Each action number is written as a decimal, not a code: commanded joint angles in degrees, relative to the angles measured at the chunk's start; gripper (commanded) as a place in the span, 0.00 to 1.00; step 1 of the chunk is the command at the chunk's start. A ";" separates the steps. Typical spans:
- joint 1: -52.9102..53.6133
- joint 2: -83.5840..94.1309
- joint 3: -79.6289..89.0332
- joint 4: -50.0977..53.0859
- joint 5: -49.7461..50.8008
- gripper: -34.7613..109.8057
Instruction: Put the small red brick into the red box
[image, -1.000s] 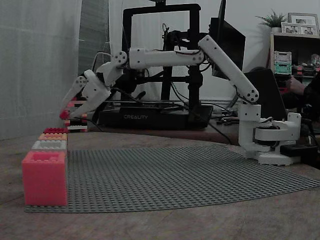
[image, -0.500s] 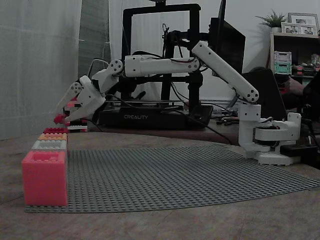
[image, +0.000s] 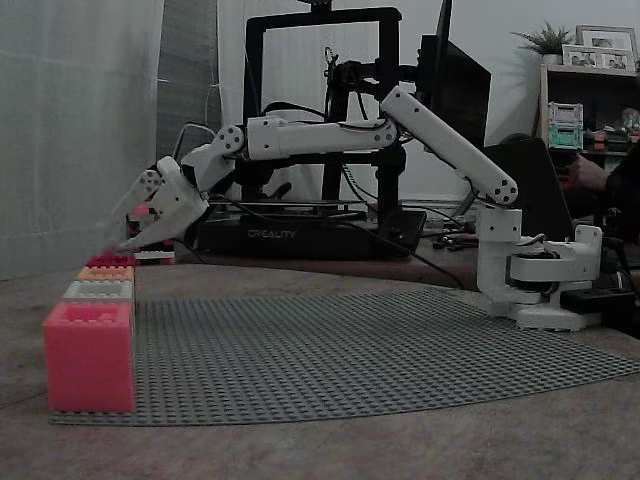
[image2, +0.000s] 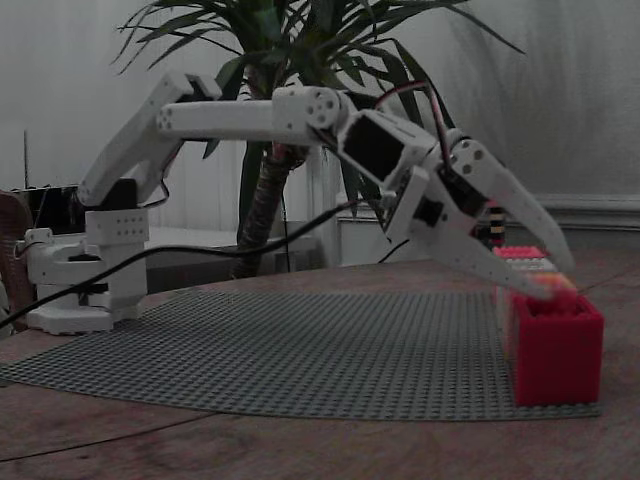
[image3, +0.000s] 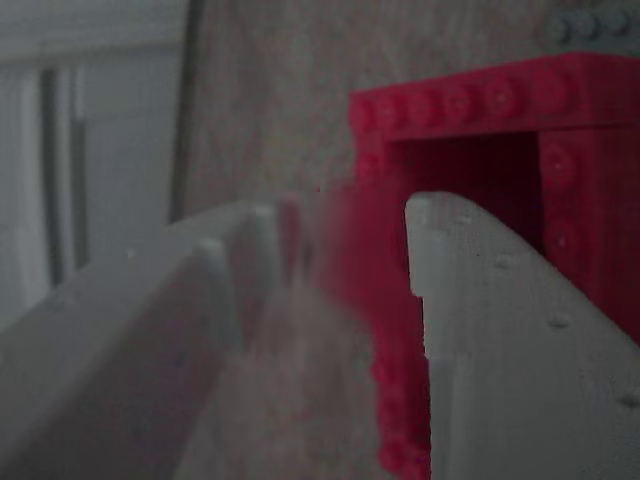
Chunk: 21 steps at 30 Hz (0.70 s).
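"CREALITY" on printer base (image: 330, 238) (white lettering)

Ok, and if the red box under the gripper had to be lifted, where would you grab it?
Probably by one wall of the red box, coming from straight above, with one finger in the open cavity and one outside. It stands upright with its open top up, and its studded walls are narrow enough to pinch. The end wall away from the orange brick looks freest.

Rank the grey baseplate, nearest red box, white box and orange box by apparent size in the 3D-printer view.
1. grey baseplate
2. nearest red box
3. white box
4. orange box
The boxes recede from the camera and the rear ones are partly hidden, so their true sizes are unsure.
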 joint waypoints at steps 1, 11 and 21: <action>0.00 2.72 -4.48 0.00 -0.62 0.33; -0.18 8.79 -2.46 2.99 -0.70 0.24; -2.81 39.11 22.85 11.95 3.16 0.24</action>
